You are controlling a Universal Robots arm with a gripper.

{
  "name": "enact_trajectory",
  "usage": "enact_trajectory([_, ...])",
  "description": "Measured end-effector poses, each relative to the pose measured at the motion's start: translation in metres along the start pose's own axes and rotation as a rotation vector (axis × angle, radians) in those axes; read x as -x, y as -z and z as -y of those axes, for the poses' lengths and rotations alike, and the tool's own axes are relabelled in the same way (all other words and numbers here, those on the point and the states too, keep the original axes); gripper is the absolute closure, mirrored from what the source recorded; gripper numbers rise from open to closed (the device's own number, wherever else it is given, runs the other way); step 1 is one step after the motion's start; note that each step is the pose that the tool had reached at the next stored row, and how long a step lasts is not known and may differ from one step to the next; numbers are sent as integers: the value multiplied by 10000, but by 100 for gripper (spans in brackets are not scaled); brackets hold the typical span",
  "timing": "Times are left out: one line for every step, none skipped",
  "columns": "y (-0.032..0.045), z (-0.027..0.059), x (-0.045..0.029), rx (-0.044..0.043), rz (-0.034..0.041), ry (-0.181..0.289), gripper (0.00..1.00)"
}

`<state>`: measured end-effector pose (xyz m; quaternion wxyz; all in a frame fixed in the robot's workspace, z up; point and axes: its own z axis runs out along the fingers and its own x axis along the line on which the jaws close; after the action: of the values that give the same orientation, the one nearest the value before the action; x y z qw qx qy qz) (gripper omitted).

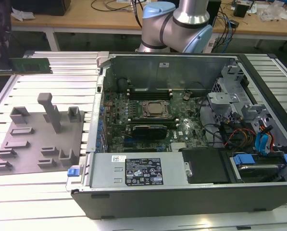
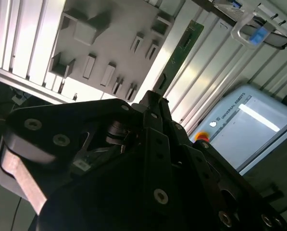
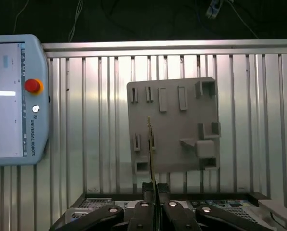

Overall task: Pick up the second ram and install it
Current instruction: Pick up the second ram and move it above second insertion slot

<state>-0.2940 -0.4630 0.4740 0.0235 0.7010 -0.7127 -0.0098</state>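
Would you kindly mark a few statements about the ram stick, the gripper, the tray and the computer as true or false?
1. The gripper is shut on the green ram stick. True.
2. The computer case lies open, with its motherboard on view. True.
3. The ram stick is seated in a slot on the motherboard. False: it is in the gripper, outside the computer case, towards the exterior view's left.
4. The grey tray lies inside the computer case. False: it lies on the slatted table beside the case, on the exterior view's left.
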Motion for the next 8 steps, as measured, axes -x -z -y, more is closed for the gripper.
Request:
enact_trajectory([1, 37, 4, 0, 1, 0, 89])
enact_trajectory([4, 77, 8, 1, 0, 1, 89])
enact_trajectory([5, 107, 11, 1, 0, 0, 89])
enact_trajectory([6, 131, 14, 2, 0, 0, 89])
enact_trajectory([8, 177, 18, 4, 1, 0, 89])
enact_trajectory([10, 225, 23, 5, 1, 0, 89])
enact_trajectory([14, 286, 28, 9, 0, 1, 89])
enact_trajectory([15, 323, 31, 10, 0, 1, 89])
